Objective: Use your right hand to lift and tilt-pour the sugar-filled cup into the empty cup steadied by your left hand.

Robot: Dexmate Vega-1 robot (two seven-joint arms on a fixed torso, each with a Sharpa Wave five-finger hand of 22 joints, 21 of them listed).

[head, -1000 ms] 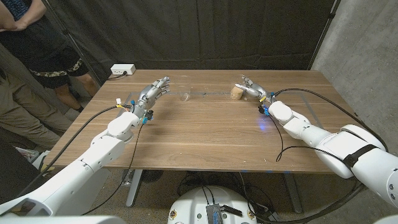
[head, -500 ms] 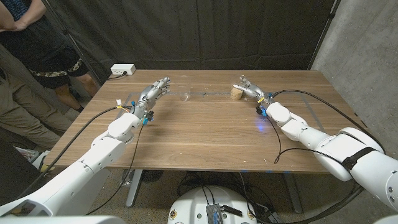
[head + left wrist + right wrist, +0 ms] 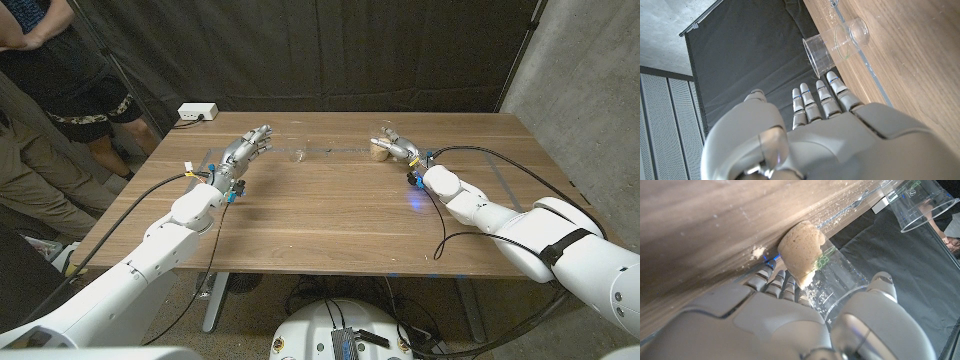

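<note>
The sugar-filled cup (image 3: 379, 151) is clear plastic with a brown lump of sugar at its base, and it stands on the table at the far right middle. My right hand (image 3: 397, 146) is open around it; in the right wrist view its fingers (image 3: 775, 280) lie along one side of the sugar-filled cup (image 3: 807, 260) and the thumb sits on the other. The empty clear cup (image 3: 297, 153) stands at the far left middle. My left hand (image 3: 247, 149) is open just to its left, and its fingers (image 3: 822, 97) stop short of the empty cup (image 3: 827, 50).
A white power strip (image 3: 197, 113) lies at the table's back left corner. A person (image 3: 50, 70) stands beyond the left edge. Loose sugar grains (image 3: 852, 207) are scattered on the wood between the cups. A black curtain hangs behind the table (image 3: 330, 220).
My right hand has slid left along the table's far side and now sits open around the sugar-filled cup. My left hand and the empty cup have stayed put.
</note>
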